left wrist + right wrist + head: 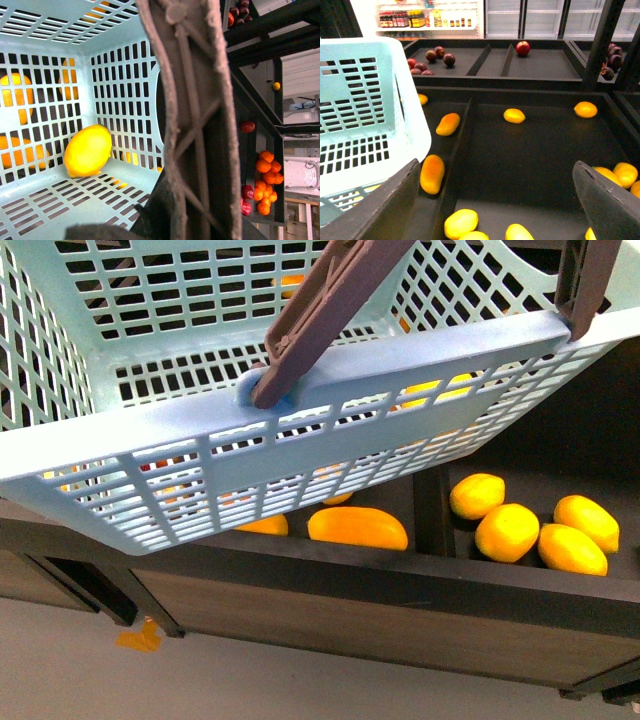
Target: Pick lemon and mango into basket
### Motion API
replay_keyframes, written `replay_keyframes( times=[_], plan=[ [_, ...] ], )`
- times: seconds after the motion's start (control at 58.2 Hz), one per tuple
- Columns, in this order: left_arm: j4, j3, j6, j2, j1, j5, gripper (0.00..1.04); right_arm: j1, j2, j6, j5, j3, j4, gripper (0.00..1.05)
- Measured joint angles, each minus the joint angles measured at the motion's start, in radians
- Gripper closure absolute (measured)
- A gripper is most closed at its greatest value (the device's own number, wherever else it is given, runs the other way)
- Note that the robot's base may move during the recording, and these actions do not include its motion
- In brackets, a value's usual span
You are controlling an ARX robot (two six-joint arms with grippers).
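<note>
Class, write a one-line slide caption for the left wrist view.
One lemon lies inside the aqua basket, its brown handle close in the foreground.

Bright, even light; the basket (330, 390) reads pale, the lemon (87, 150) inside oversaturated. The handle (195, 125) nearest the left wrist camera is blurred; black trays (540, 145) ahead of the right gripper (496, 164) swallow detail.

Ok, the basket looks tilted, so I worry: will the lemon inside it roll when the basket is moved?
Probably: the lemon is a smooth oval lying loose near a corner of the basket, so it would likely roll over the slotted floor. The high walls should keep it in.
</note>
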Motion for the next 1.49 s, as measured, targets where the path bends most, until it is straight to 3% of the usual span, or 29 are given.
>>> replay_keyframes(
  times=[1.495],
  plan=[
    [0.000,0.000,0.005,0.000,0.001,0.004,1.00,-0.003,-0.004,-0.001,-0.002,-0.008,-0.001,0.09]
  ],
)
